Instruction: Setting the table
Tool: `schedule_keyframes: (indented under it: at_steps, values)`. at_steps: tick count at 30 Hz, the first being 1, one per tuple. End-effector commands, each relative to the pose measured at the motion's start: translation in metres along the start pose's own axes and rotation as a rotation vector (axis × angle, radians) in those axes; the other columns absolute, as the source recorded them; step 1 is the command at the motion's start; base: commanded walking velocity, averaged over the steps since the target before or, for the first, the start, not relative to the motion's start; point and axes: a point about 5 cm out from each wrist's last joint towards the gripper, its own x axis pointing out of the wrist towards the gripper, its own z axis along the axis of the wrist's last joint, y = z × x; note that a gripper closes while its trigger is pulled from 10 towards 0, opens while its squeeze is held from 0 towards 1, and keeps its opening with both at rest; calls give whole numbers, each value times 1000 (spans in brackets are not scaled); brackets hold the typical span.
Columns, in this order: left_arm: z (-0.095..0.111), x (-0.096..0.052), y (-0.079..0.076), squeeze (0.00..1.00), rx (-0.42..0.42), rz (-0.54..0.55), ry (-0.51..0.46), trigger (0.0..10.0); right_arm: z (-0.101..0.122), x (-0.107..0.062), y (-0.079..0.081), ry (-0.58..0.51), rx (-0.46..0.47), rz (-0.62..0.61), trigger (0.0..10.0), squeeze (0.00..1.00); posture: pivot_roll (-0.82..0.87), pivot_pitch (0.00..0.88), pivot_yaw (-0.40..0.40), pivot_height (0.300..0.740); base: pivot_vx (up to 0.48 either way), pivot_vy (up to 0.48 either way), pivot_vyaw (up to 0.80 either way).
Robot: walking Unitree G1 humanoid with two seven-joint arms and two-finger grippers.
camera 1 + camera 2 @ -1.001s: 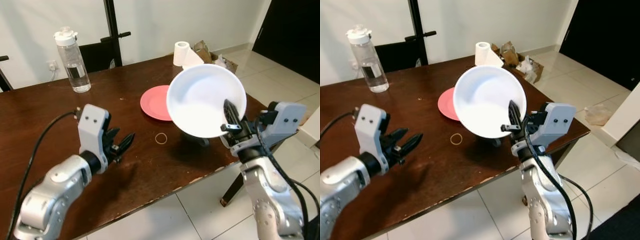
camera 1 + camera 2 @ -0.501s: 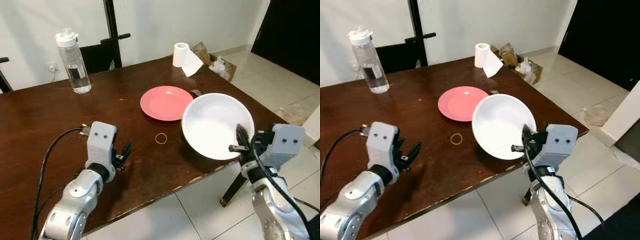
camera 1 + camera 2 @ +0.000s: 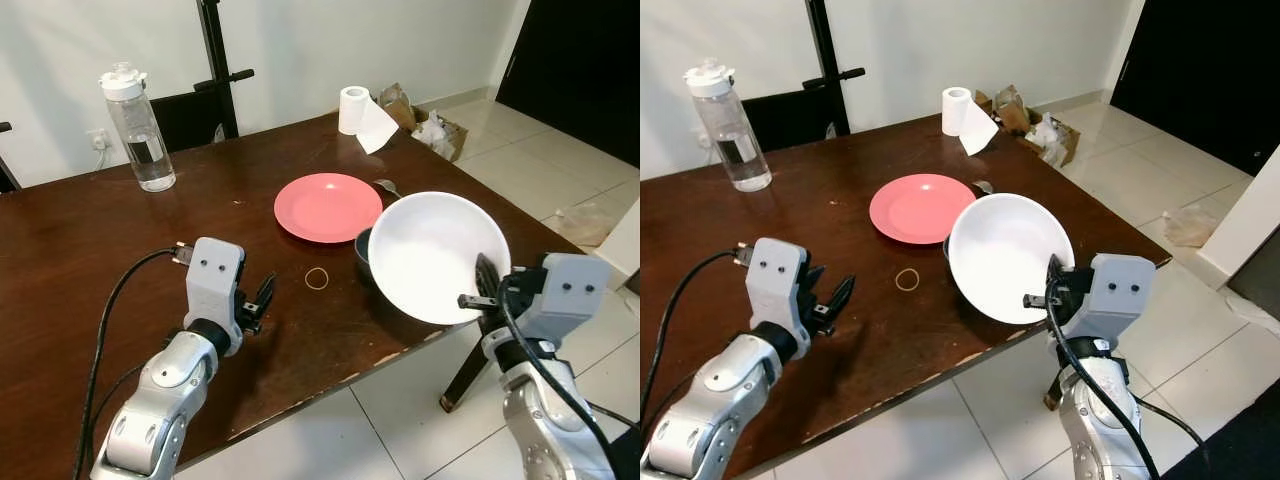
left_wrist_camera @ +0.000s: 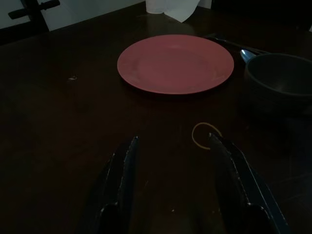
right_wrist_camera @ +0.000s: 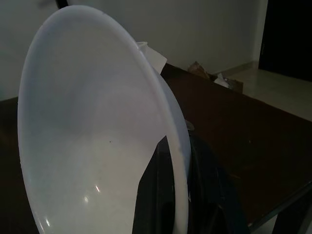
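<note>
your right end effector (image 3: 480, 290) is clamped on the rim of the white bowl (image 3: 437, 255), held tilted above the worktop (image 3: 90, 240) edge, just right of the pink plate (image 3: 328, 206). a dark bowl (image 4: 278, 80) sits beside the plate. your left end effector (image 4: 173, 161) is spread open, low over the worktop near the rubber band (image 3: 318, 278).

A home dining area; a dark wooden table (image 3: 90, 240) stands on pale floor tiles (image 3: 560, 165) beside a plain white wall (image 3: 300, 40); a pink plate (image 3: 328, 206) lies near the table's middle, a water bottle (image 3: 136, 128) and a paper roll (image 3: 352, 108) at its far edge; an open cardboard box (image 3: 425, 125) sits on the floor past the far right corner.
</note>
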Motion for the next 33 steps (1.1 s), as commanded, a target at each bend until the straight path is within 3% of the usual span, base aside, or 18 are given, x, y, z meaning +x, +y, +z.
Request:
schedule_keyframes:
  at_steps: [1, 16, 33]
  values:
    - [-8, -1, 1, 0, 7, 7, 27, 10000, -1, 0, 1, -3, 17, -5, 10000, 0, -22, 107, 122, 740, 0, 0, 0]
    - [-10, 1, 0, 0, -7, 13, 16, 10000, -3, 2, 0, 2, 16, 1, 10000, 0, -28, 90, 117, 740, 0, 0, 0]
    - [-11, 0, 1, 0, -8, 14, 13, 10000, -4, 3, 1, 8, 15, 6, 10000, 0, -26, 92, 117, 740, -331, 0, 0]
